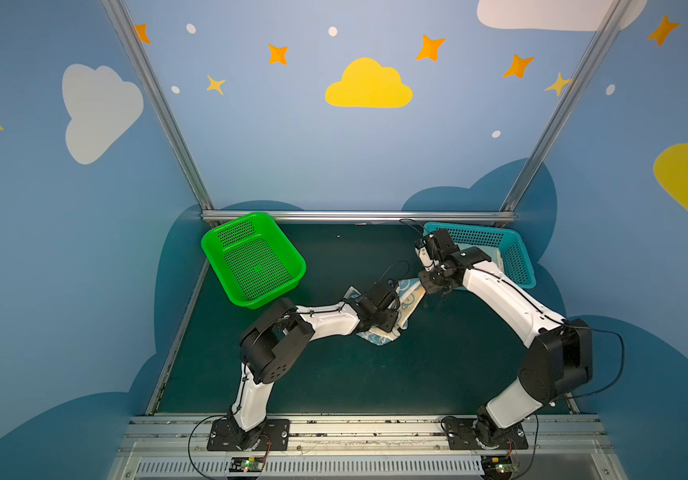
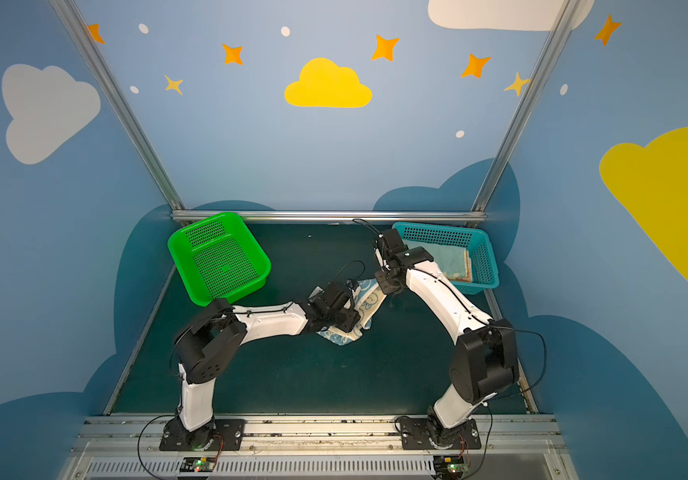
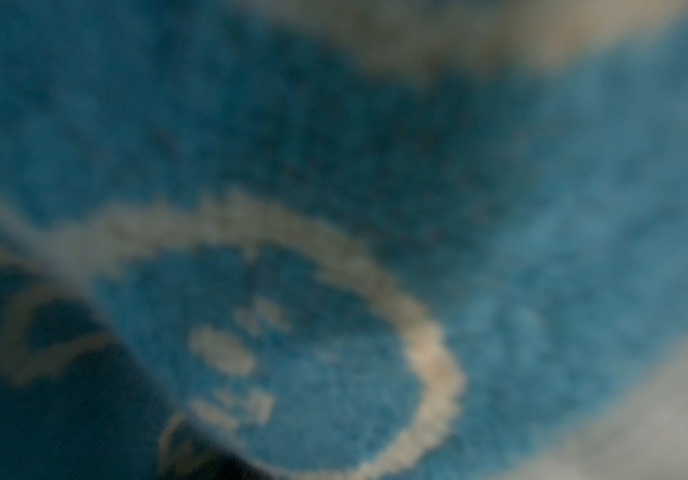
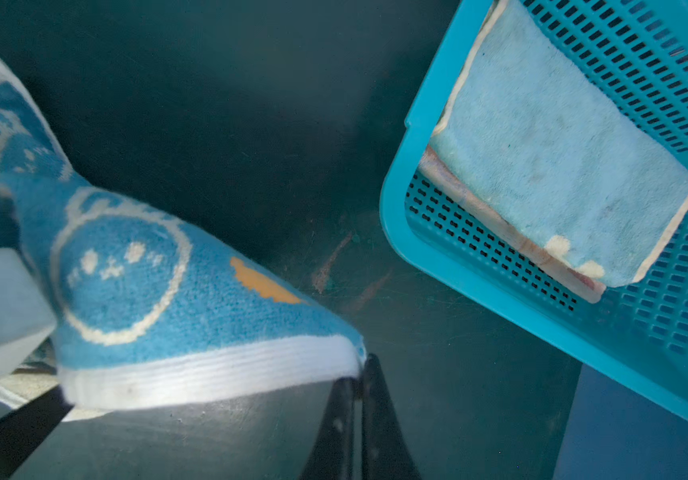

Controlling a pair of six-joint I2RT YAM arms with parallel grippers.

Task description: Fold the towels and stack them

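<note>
Filling the cell floor, the dark green table point(image 1: 375, 374) is carrying a green basket point(image 1: 209, 245) at far left and a teal basket point(image 1: 519, 253) at far right. Inside the teal basket, folded towels point(image 4: 550, 158) are lying stacked, a pale blue one on top and a pinkish edge showing beneath. A blue towel point(image 1: 411, 297) with white rabbit faces is lying rumpled at the table's middle, between the baskets, stretching toward the right. The right gripper point(image 4: 361, 374) is pinching its white-hemmed corner, fingers pressed together on the cloth. The left gripper point(image 1: 388, 309) is sitting right over the towel's near-left part; its wrist view is showing only blurred blue terry, so whether its jaws are apart or together cannot be told.
</note>
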